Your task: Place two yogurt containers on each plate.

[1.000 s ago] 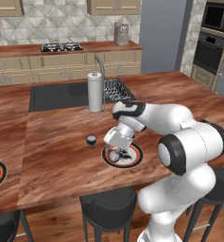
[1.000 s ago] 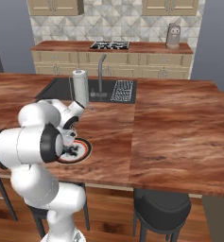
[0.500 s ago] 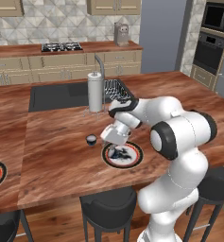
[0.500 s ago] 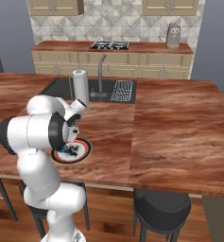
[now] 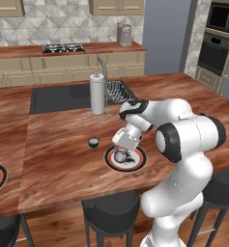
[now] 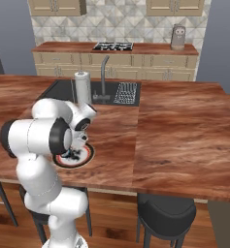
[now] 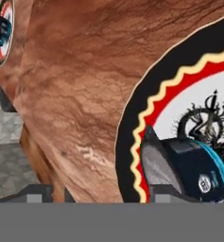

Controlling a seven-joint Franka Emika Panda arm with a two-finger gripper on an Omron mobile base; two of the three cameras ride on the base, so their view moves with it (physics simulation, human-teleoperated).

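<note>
Table (image 5: 63, 164): wooden island carrying both plates.
Near plate (image 5: 139, 163): directly under the gripper.
Far plate (image 5: 1, 179): at the table's left edge, holding a cup.
Gripper (image 5: 120, 155): low over the near plate; whether its jaws pinch the cup, I cannot tell.
Yogurt cup (image 7: 193, 172): lying tilted on the near plate.
Loose cup (image 5: 93, 142): on the table, left of the near plate.
Risk: a tipped cup may roll off the plate.

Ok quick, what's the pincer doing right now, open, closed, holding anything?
Pincer: low over the near plate, with a yogurt container lying on that plate right below it; open or shut cannot be told.
</note>
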